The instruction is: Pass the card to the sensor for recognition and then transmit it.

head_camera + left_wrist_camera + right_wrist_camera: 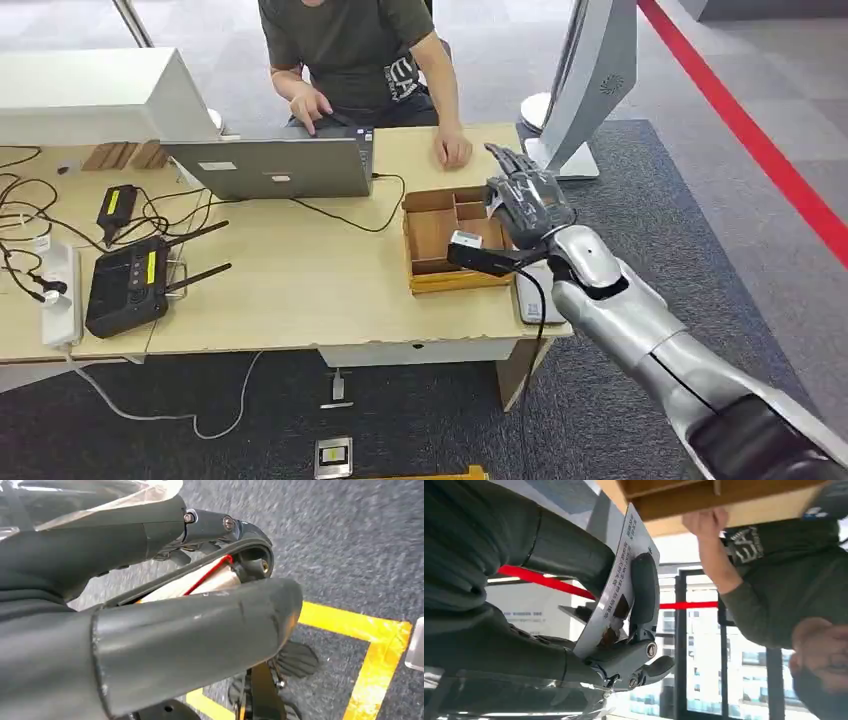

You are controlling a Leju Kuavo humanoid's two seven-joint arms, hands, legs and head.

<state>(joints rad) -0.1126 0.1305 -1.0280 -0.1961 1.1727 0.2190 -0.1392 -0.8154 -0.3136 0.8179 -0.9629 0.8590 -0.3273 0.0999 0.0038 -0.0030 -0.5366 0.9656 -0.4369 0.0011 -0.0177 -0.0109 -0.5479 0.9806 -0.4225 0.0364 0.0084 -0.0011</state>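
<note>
Currently the right hand [528,205] pinches the card [616,600], raised over the cardboard tray [432,232] at the desk's [300,290] 3 o'clock edge. Judged step: card lifted; next, carry it onto the sensor, probably the white pad [532,298] at 5 o'clock of the tray. Wrist view confirms the grip. Left hand [150,630]: over the floor, whether open or closed cannot be told.

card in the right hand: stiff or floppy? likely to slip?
Probably stiff: the card looks flat and unbent in the right hand, pinched between thumb and fingers. Likely light, being so thin. Its glossy printed face suggests it could slip or pivot, since the hold covers only part of it.
</note>
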